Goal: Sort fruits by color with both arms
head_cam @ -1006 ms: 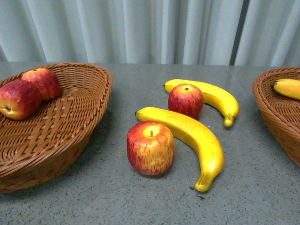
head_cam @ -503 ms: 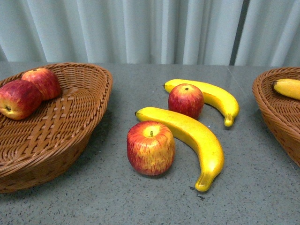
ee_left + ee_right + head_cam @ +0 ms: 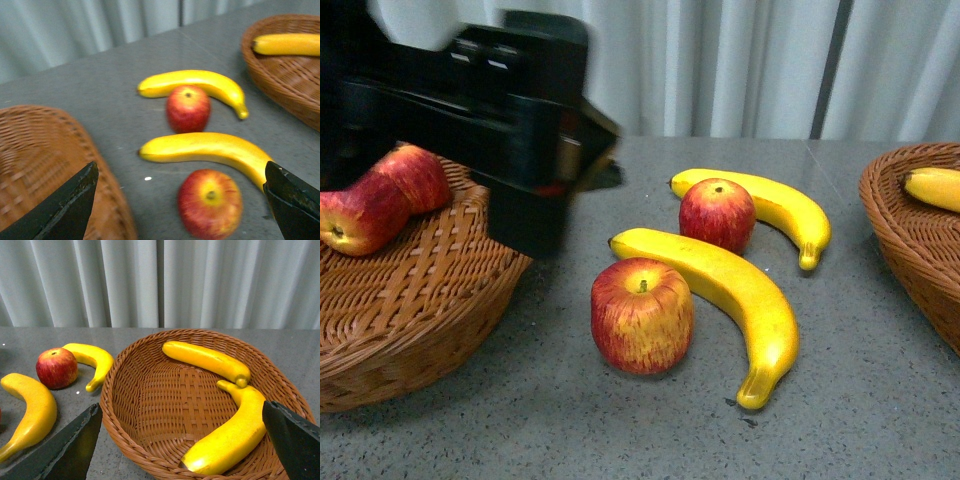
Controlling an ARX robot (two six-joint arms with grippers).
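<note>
Glossy, smooth plastic-looking red apple streaked yellow (image 3: 642, 316), long curved yellow banana (image 3: 730, 285) with the same waxy sheen, rough brown woven wicker basket (image 3: 410, 310), matt speckled grey stone-like bench (image 3: 860, 400), pleated pale cloth curtain (image 3: 720, 60), my left tool (image 3: 182, 165) in matt black.

Before you, a grey speckled tabletop (image 3: 550, 420), pale pleated curtains (image 3: 720, 60) hanging behind its far edge, a dark vertical seam (image 3: 829, 70) right of centre, soft, even light throughout.
</note>
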